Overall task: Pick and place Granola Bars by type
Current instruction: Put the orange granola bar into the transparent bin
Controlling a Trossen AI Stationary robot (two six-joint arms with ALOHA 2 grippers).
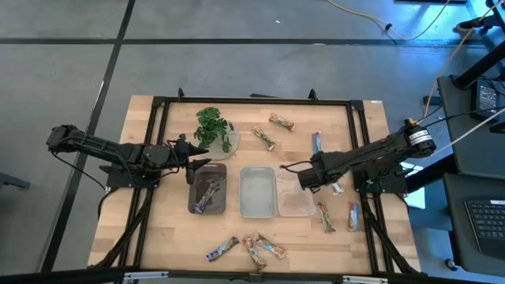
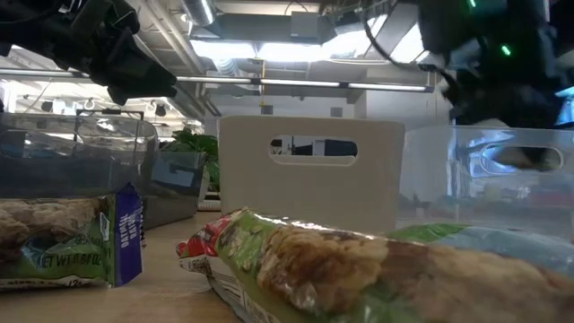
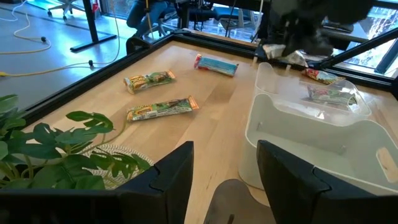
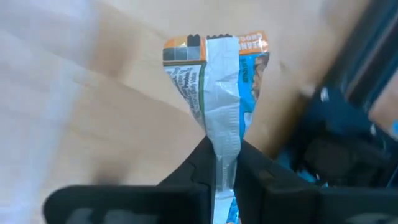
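Observation:
My right gripper [image 4: 222, 152] is shut on a blue granola bar [image 4: 217, 81] and hovers just right of the clear bin [image 1: 293, 199]. My left gripper [image 3: 227, 165] is open and touches nothing; it hangs above the far end of the dark bin [image 1: 207, 189], and several bars [image 1: 207, 194] lie on the bin's floor toward its middle and near end. Loose bars lie flat on the table: three near the far edge [image 1: 282, 121] [image 1: 263, 138] [image 1: 317, 143], two right of the clear bin [image 1: 326, 217] [image 1: 353, 214], and a cluster near the front edge [image 1: 254, 249]. My right gripper pinches the blue bar between its two fingers across the silver back seam [image 4: 222, 134], where the wrapper is squeezed narrow. The printed end [image 4: 214, 50] fans out beyond the fingertips. The bar is lifted clear of the table.
A white bin [image 1: 257, 192] stands between the dark and clear bins. A leafy green plant on a round dish [image 1: 213, 130] sits just beyond my left gripper. A black frame [image 1: 252, 101] borders the tabletop. Bare wood lies left of the dark bin.

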